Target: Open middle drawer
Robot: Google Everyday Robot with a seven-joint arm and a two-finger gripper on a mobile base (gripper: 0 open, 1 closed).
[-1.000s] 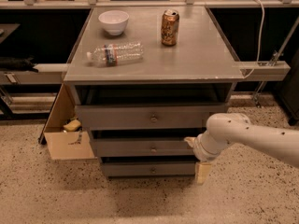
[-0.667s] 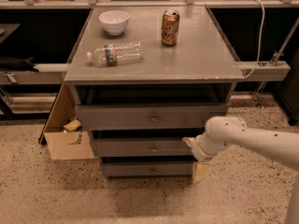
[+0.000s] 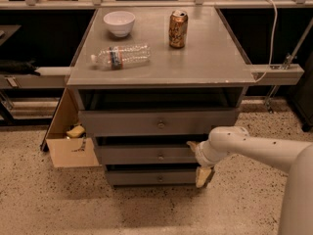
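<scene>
The middle drawer is a grey flat front with a small round metal knob, between a taller top drawer and a slim bottom drawer. It looks shut. My gripper is at the right end of the middle drawer's front, to the right of the knob. It is open, with one tan fingertip at the drawer's upper edge and the other lower down by the bottom drawer. It holds nothing.
On the cabinet top stand a white bowl, a lying plastic bottle and a soda can. An open cardboard box sits on the floor at the cabinet's left. A rail with a cable runs to the right.
My gripper has moved a little to the left, closer along the middle drawer's front. The drawers and the things on top have not moved.
</scene>
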